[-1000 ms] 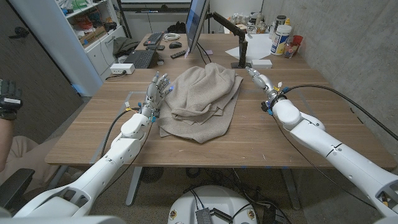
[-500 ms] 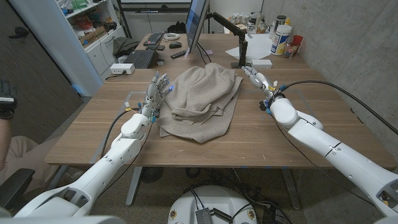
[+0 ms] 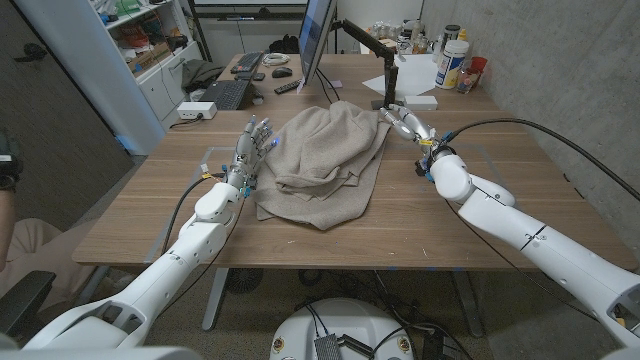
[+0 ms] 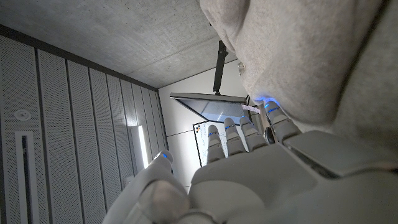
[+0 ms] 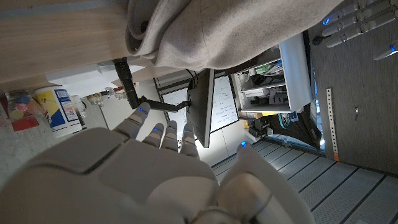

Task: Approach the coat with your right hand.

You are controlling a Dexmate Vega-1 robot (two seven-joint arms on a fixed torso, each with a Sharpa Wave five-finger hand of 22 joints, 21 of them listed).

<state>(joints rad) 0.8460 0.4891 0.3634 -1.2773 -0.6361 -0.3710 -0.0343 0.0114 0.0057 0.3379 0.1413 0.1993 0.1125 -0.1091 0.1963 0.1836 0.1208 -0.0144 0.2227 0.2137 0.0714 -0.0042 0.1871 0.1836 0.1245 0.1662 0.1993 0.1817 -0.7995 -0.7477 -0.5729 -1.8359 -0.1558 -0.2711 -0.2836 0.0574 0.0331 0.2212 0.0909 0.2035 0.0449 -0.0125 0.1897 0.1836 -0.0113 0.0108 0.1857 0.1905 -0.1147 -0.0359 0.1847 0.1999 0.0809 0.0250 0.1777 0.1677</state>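
Observation:
A beige coat [image 3: 325, 160] lies crumpled in the middle of the wooden table [image 3: 450, 215]. My right hand [image 3: 408, 123] hovers just off the coat's far right corner, fingers apart and holding nothing, a small gap from the cloth. In the right wrist view the coat [image 5: 230, 31] hangs close beyond that hand's fingers [image 5: 155, 134]. My left hand [image 3: 252, 148] stands at the coat's left edge, fingers spread and pointing forward, touching or nearly touching the fabric. The left wrist view shows the coat [image 4: 305, 56] right against the left hand's fingers [image 4: 249, 130].
A monitor [image 3: 315, 40] on a black stand [image 3: 388, 85] rises just behind the coat. A keyboard [image 3: 226, 94], a white box [image 3: 197, 110] and bottles [image 3: 452, 62] sit at the table's far side. A person's gloved hand [image 3: 8, 160] shows at the left edge.
My right hand has moved left and slightly away from me, closing on the coat's right corner. The left hand and coat have stayed put.

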